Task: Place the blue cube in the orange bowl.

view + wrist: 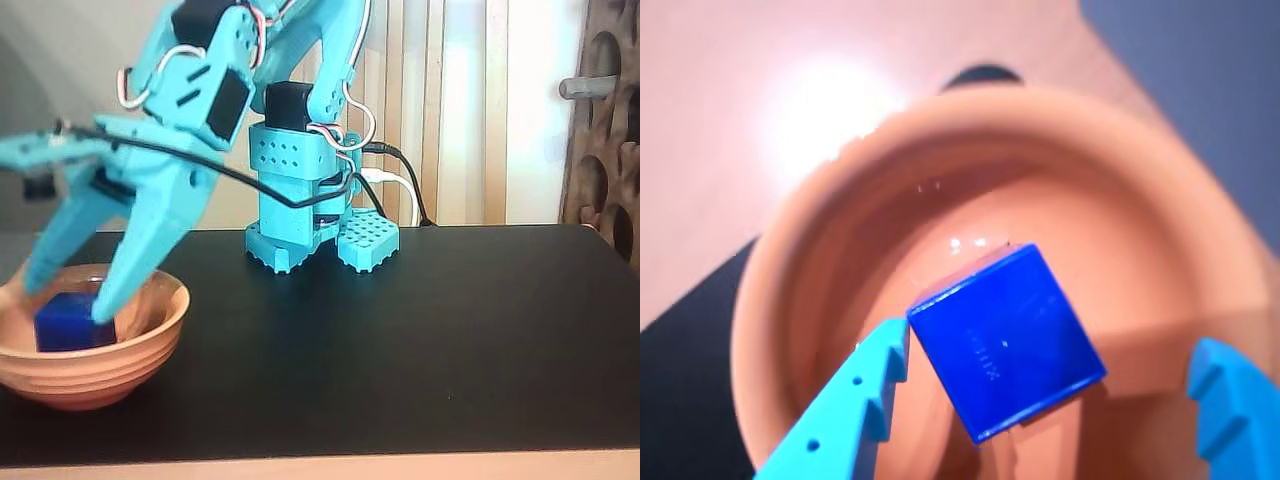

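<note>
The fixed view takes in the whole black surface [420, 340], with the turquoise arm [200, 90] leaning from its base [300, 200] at the far middle down to the bowl [95, 372] at the near left. Only this view shows the bowl's ridged outer wall, the cables trailing off the base, the pale slatted wall behind and a brown pierced screen [605, 130] at the right edge. The wrist view looks straight down into the bowl [840, 250], showing its smooth glossy inside. The cube [1005, 340] lies inside the bowl, turned at an angle, deep blue with a faint mark on its top face. In the fixed view one finger crosses in front of the cube [65, 322], partly hiding it. The hand [68, 297] is released: in the wrist view its fingers [855, 400] stand spread, the left one just at the cube's corner, the right one well apart
</note>
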